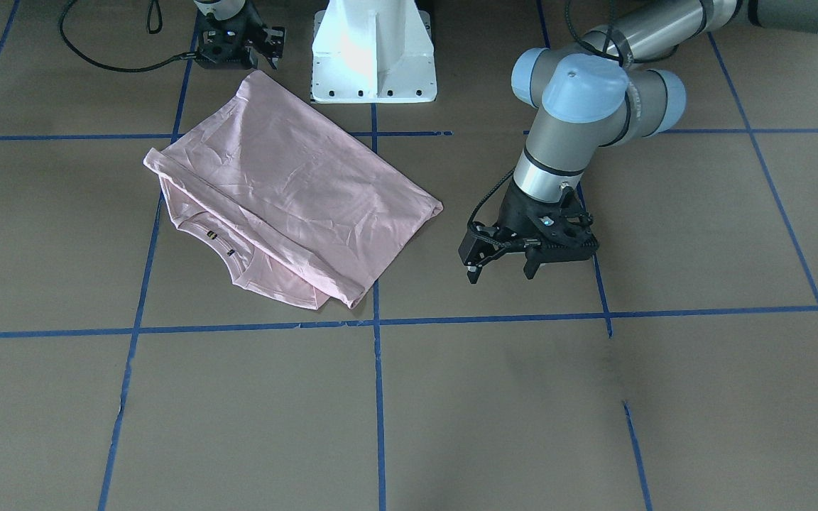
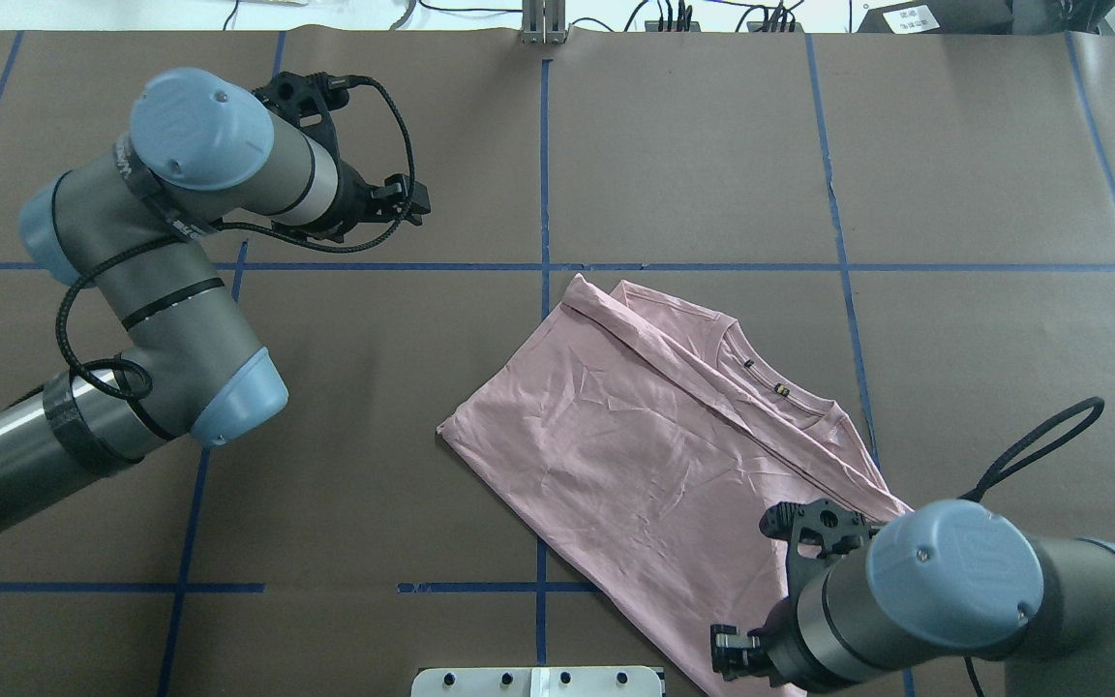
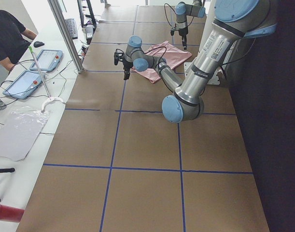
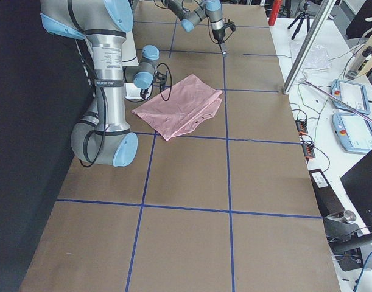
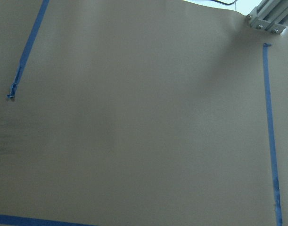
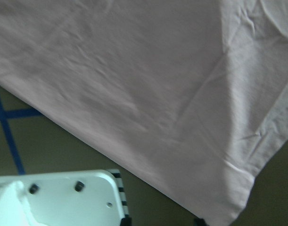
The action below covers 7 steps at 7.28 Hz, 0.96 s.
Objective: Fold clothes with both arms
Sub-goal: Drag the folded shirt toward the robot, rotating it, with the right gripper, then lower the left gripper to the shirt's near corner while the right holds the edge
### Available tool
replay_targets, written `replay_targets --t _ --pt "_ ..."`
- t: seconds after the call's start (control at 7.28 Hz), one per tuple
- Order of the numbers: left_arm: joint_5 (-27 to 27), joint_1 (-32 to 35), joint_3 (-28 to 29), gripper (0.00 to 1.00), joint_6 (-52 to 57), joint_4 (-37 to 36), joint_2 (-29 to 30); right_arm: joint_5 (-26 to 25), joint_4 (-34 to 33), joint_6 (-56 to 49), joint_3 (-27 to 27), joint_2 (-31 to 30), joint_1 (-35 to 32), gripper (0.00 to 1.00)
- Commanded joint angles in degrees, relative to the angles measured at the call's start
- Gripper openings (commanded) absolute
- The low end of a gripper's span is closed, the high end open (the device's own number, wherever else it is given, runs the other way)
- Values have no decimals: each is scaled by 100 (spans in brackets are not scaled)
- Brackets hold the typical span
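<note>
shirt folded over, centre-left, collar showing | left gripper to its right, fingers spread, empty | right gripper upper left, at shirt's corner, finger state unclear

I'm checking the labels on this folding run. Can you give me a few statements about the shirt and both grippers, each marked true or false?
1. The T-shirt lies folded on the table, with its collar showing at one edge. True.
2. The left gripper is shut on the T-shirt. False: its fingers are spread over bare table, apart from the T-shirt.
3. A cartoon print faces up on the T-shirt. False: the upper face shows only plain pink cloth.
4. The right gripper is at the T-shirt's corner nearest the white base. True.
</note>
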State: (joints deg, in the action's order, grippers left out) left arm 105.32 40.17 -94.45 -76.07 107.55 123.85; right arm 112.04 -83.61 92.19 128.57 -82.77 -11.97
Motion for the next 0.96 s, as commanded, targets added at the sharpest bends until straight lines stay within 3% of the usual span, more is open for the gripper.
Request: replay_targets --t 0.0,0.27,0.82 --pt "-47 -875 -152 98 -1167 -94 -1 2 221 -17 -7 427 -786 100" --pt "-256 -1615 -48 96 -1891 -233 51 29 626 -17 -7 428 -1253 100" --pt "-398 -1671 58 92 -1876 -331 8 20 627 -17 -16 428 -1422 100"
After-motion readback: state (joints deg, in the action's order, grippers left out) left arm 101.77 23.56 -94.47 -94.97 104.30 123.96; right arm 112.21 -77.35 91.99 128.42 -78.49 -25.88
